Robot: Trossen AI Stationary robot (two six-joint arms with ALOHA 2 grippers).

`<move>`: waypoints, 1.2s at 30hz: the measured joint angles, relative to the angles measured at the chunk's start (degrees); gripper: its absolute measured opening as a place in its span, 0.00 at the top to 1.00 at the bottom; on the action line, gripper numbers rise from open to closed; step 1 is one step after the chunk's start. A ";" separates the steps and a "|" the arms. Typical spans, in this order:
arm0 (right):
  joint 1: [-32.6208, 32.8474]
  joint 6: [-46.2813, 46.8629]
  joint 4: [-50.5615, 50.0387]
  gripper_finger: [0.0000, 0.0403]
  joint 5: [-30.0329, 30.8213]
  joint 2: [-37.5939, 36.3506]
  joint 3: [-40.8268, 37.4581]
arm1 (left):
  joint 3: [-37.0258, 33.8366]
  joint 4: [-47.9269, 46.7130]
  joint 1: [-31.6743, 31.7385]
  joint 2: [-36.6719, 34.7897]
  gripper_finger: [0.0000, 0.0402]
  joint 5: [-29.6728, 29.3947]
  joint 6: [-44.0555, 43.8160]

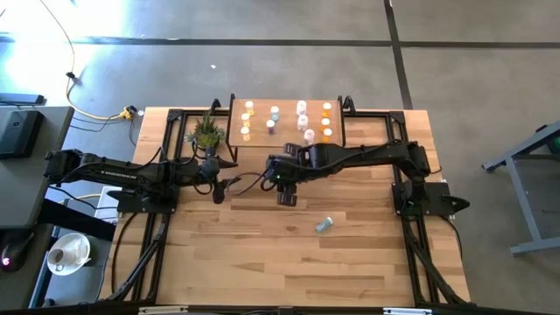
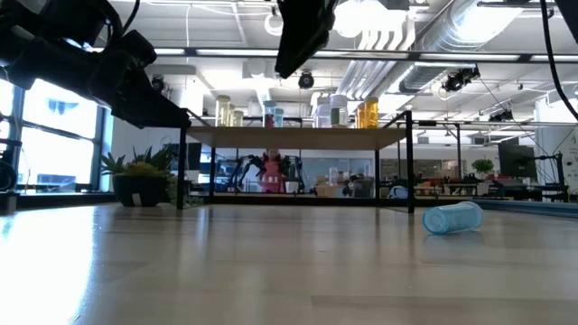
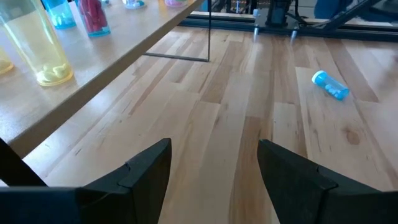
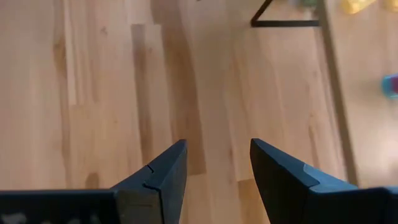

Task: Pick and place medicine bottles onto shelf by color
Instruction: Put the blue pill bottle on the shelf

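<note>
— So, where do the bottles sit?

— Mostly upright on the shelf (image 1: 286, 122), a pale wood slab on thin black legs, upper centre of the high view. One translucent blue bottle (image 1: 324, 225) lies on its side on the plank table (image 1: 262, 254), lower right of centre.

— And the grippers?

— Left gripper (image 1: 220, 191) and right gripper (image 1: 288, 198) hover mid-frame, dark angular fingers apart, empty.

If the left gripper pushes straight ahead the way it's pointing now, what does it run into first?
Probably nothing but bare table. The left gripper is open and empty, aimed down across the planks. The shelf edge runs off to one side and the fallen blue bottle lies off to the other; depth is hard to judge.
</note>
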 joint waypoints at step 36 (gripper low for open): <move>6.08 26.48 10.07 0.58 0.31 -21.25 -39.13 | 0.00 0.09 0.00 0.00 0.43 2.38 -1.01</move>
